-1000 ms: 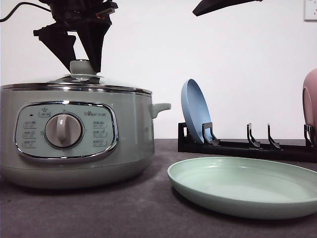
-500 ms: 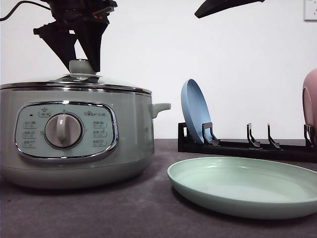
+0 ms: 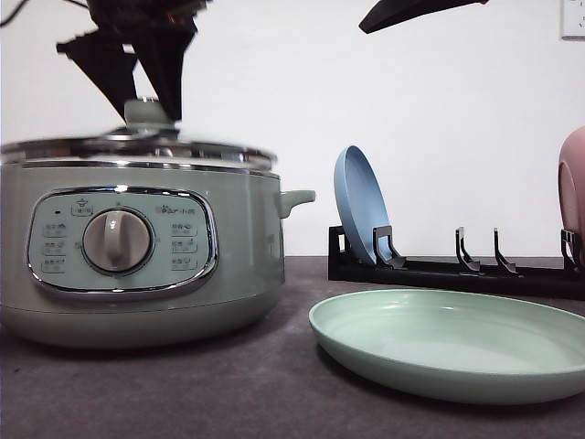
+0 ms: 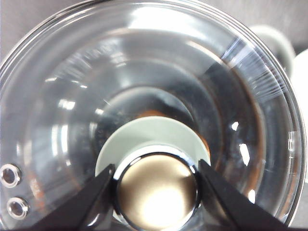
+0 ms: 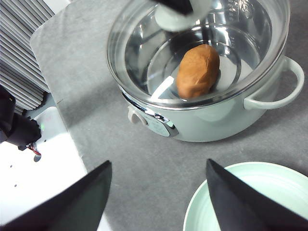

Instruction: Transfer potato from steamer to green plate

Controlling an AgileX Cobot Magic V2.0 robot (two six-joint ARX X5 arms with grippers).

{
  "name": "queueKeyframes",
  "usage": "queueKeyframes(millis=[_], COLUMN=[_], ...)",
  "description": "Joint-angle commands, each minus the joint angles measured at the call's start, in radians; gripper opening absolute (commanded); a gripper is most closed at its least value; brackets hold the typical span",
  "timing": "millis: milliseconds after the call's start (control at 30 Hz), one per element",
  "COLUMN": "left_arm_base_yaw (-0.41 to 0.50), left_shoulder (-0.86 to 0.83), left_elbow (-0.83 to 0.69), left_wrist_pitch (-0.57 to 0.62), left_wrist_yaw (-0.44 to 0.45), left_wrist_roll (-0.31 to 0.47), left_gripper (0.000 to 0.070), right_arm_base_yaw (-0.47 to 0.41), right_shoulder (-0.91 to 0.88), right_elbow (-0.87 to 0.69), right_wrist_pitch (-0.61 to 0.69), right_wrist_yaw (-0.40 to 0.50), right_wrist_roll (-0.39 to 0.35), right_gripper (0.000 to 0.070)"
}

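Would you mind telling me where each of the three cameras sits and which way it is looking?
Front view: low at table height, facing forward at the steamer and green plate; left hand grips the lid knob.
Left wrist view: directly above the glass lid, looking down; fingers clamp the knob.
Right wrist view: high, looking down at the potato inside the steamer; open right hand.
All three share the steamer lid.

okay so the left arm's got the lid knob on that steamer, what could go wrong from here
The left tool pinches only the smooth knob of the glass lid, so the lid could slip or swing and strike the steamer rim. The potato sits deep in the pot; the open right tool may hit the wall when reaching in.
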Motion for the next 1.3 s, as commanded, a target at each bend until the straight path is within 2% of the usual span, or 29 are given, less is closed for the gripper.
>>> queueKeyframes(millis=[0,300,833,933,1067,1267], left_arm_base_yaw=[0.003,0.075,0.368,0.409,0.443,0.457], left_shoulder=[-0.045,-0.156,-0.208,-0.208,-0.208,-0.208], left_elbow=[0.04,0.043,0.043,0.043,0.043,0.043], left_wrist_pitch=[0.022,0.015,0.017,0.019,0.018,0.018], left_wrist_yaw=[0.005,-0.045,-0.047,-0.047,-0.047,-0.047], left_wrist_roll=[-0.01,-0.013,-0.005,-0.005,-0.005,-0.005], left_gripper=[0.0001,0.0001,0.0001,0.0001,0.0001,0.0001], right_arm_base_yaw=[0.007,0.007,0.007,0.009,0.009,0.009], right_shoulder=[0.012,0.013,0.014,0.015,0.028,0.105], right_elbow=[0.015,0.015,0.016,0.016,0.032,0.141], right_wrist_pitch=[0.01,0.01,0.011,0.014,0.014,0.003], right_wrist_yaw=[0.002,0.001,0.003,0.025,0.047,0.046], right_wrist_roll=[-0.011,-0.003,0.042,0.055,0.072,0.075], right_gripper=[0.0387,0.0387,0.0387,0.0388,0.0427,0.0429])
